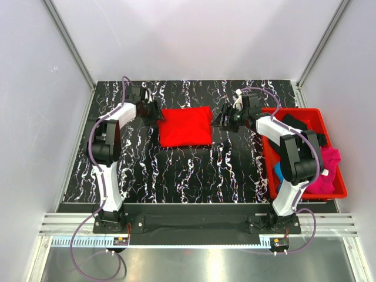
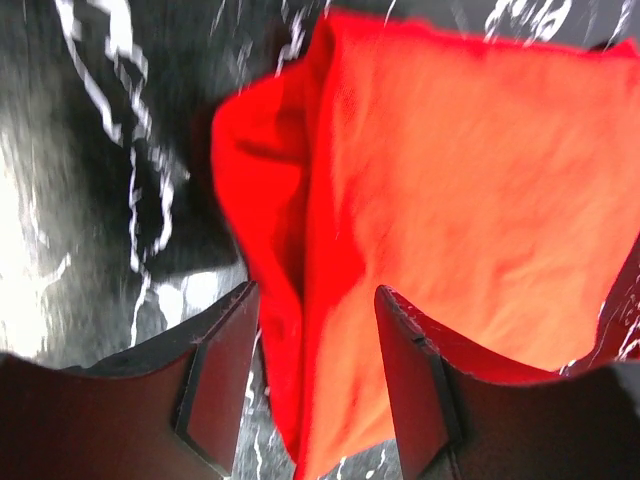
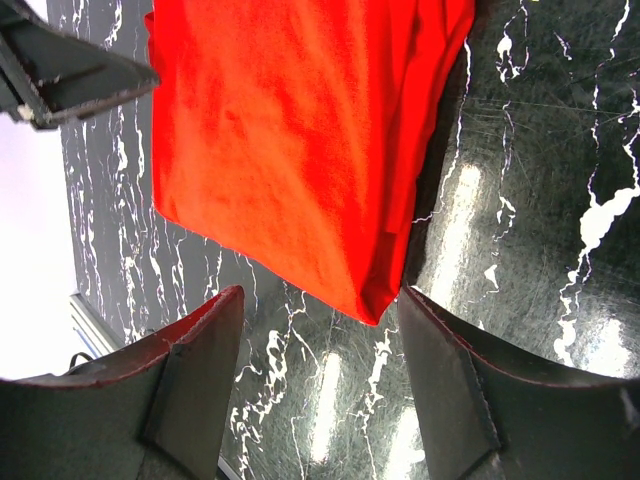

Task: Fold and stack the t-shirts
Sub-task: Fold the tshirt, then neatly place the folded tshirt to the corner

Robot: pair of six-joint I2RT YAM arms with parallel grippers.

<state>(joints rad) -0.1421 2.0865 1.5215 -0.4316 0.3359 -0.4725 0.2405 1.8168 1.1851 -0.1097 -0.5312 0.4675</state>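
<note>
We are holding the left end effector wide apart with nothing gripped. Its two fingers are straddling the left folded edge of the red t-shirt, where the cloth is bunching into a thick fold. We are holding the right end effector spread wide too, also gripping nothing. It is hanging just beside the shirt's right edge, and in the right wrist view a corner of the shirt is pointing into the gap between the fingers.

The red t-shirt is lying folded into a compact rectangle on the black marbled worktop, towards the far side and between our two arms.

To the right, a red bin is sitting on the worktop beside our right arm. It is holding a black t-shirt at its far end, a pink t-shirt along its right side and a bit of a blue t-shirt, partly hidden behind the arm.
</note>
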